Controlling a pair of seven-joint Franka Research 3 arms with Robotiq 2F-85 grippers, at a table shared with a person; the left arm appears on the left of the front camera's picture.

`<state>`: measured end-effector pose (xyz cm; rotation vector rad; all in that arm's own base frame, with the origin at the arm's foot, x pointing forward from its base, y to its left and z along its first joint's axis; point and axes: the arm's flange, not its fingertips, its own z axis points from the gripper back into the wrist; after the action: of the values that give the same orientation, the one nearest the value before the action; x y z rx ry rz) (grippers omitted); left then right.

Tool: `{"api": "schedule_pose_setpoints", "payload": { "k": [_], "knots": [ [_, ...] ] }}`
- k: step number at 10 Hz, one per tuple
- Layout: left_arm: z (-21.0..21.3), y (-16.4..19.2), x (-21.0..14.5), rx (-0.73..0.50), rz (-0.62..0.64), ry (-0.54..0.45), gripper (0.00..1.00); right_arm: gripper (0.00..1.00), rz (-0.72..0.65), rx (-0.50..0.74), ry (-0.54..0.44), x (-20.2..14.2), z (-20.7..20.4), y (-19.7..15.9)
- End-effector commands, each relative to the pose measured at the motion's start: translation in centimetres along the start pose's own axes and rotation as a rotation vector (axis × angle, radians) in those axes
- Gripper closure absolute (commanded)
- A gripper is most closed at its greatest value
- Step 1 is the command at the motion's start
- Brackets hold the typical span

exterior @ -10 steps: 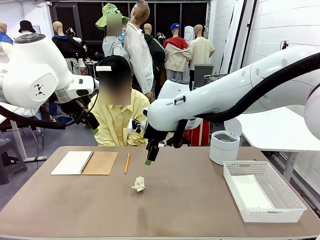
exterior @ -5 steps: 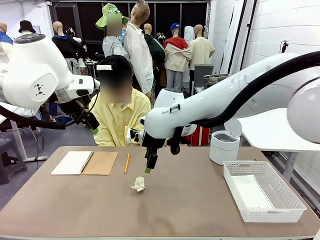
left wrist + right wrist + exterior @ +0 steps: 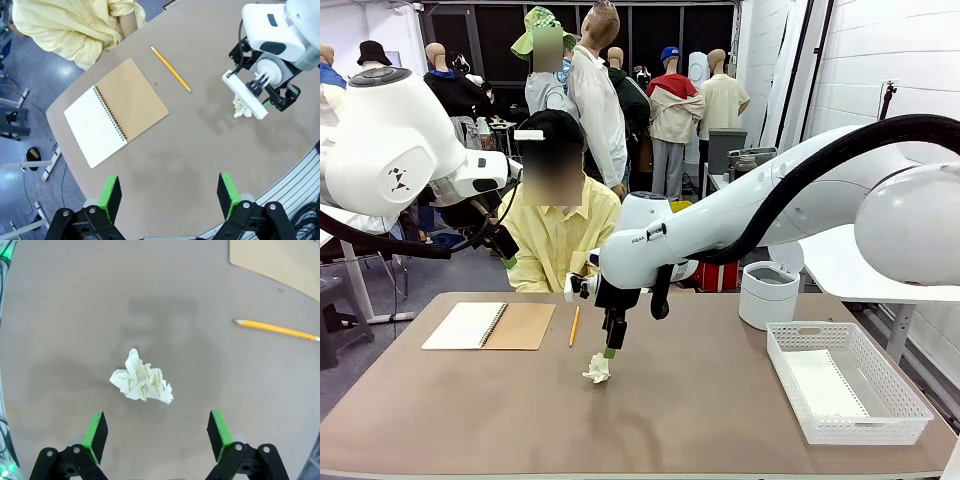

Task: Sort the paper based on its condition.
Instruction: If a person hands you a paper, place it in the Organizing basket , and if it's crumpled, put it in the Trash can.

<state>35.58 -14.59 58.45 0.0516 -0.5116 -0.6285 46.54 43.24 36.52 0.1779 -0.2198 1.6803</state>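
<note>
Pencil (image 3: 574, 326) between notebook (image 3: 489, 326) and paper (image 3: 597, 369)

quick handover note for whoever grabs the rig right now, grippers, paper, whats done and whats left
Right gripper: open, poised just above the crumpled paper at mid-table, not gripping it.
Left gripper: open, empty, raised over the near-left table edge.
White basket at the right already holds a flat sheet. Round white bin stands open behind it.
Done: flat sheet binned in the basket, it seems.
Left: grasp the crumpled paper and sort it, probably into the round bin.
</note>
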Motion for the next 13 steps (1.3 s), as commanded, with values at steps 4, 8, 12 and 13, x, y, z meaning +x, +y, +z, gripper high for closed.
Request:
{"api": "schedule_pose_setpoints", "payload": {
  "k": [4, 8, 12, 13],
  "knots": [
    [0.1, 0.1, 0.0, 0.0, 0.003, -0.005, 0.0, 0.0, -0.006, 0.05, 0.04, 0.9, -1.9, -1.4],
    [0.1, 0.1, 0.0, 0.0, 0.003, -0.005, 0.0, 0.0, 0.011, 0.087, 0.056, 1.2, -3.4, -1.7],
    [0.1, 0.1, 0.0, 0.0, 0.003, -0.005, 0.0, 0.0, 0.025, 0.13, 0.072, 1.1, -5.1, -2.0],
    [0.1, 0.1, 0.0, 0.0, 0.003, -0.005, 0.0, 0.0, 0.028, 0.138, 0.069, 1.2, -5.4, -2.1]
  ]
}}
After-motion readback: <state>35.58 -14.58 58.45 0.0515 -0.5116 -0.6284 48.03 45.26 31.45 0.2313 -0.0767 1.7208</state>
